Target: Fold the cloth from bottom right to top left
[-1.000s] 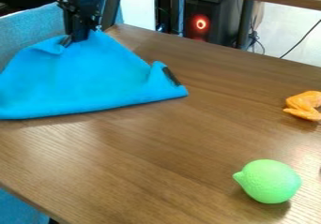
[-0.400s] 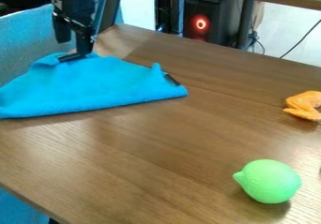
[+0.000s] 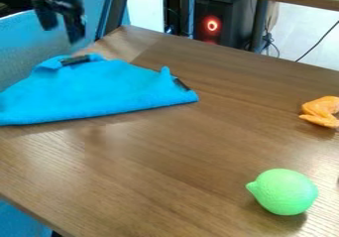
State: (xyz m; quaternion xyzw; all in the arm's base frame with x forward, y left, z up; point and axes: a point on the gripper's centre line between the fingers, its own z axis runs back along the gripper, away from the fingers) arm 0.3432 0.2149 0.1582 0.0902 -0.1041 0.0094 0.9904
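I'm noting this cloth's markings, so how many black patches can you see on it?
2. One black patch is near the top edge of the blue cloth; the other black patch is by its right corner. More may be hidden in the folds.

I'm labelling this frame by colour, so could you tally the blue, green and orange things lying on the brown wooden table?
Blue: 1, the folded blue fabric cloth
Green: 1, the light green lemon-shaped toy
Orange: 1, the bent orange piece at the right edge
Total: 3
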